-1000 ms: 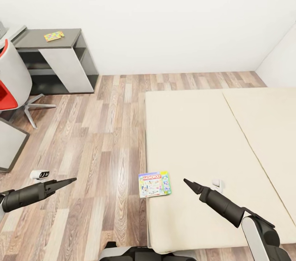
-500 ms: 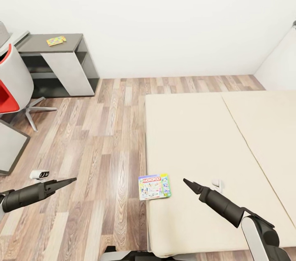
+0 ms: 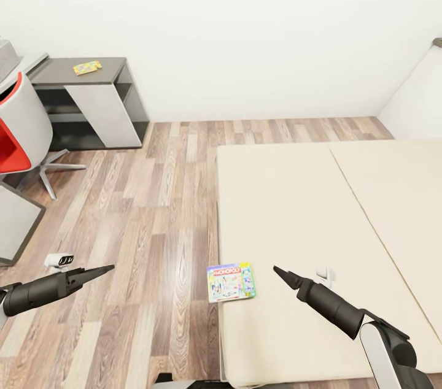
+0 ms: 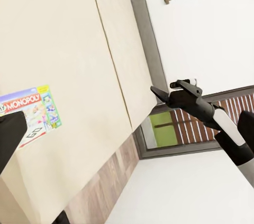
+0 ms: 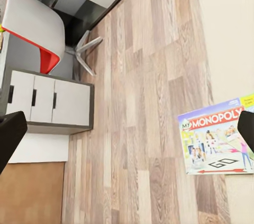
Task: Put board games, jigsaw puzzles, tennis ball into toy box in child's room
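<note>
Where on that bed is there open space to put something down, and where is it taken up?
Most of the bed is bare: both cream pads from the wall end down to the near edge. The one taken spot is the near corner by the floor, where the Monopoly box overhangs the edge, with the right gripper hovering beside it.

The pale green, colourful flat board game box (image 5: 219,140) at the cream bed's edge reads "MY MONOPOLY" in a red banner, with "GO" printed lower on its lid.
</note>
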Tool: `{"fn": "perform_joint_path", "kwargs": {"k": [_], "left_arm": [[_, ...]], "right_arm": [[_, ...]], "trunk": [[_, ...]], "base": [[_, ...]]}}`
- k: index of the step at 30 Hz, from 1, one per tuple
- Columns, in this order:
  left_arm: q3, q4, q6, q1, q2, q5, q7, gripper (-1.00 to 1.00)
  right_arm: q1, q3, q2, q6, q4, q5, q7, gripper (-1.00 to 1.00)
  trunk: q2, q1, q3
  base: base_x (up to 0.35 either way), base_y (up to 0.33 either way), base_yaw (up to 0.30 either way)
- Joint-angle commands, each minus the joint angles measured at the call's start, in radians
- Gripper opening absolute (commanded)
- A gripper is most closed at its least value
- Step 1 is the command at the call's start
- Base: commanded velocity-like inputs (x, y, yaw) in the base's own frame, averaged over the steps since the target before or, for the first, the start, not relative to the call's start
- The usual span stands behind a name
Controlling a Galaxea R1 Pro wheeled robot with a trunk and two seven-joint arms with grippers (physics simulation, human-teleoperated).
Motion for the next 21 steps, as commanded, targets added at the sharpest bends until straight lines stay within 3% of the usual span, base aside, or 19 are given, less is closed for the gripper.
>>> {"fn": "perform_joint_path", "kwargs": {"k": [1,21], "left_arm": [[0.0,0.0,0.011,0.0,0.0,0.0,-0.004,1.0],[0.0,0.0,0.011,0.0,0.0,0.0,-0.004,1.0]], "right_arm": [[-0.001,-0.001,0.0,0.007,0.0,-0.004,0.001,1.0],[-0.001,0.0,0.002,0.007,0.0,-0.005,-0.002,1.0]], "trunk": [[-0.002,0.001,0.0],[-0.002,0.001,0.034]], "base": [[0.0,0.0,0.0],[0.0,0.0,0.0]]}}
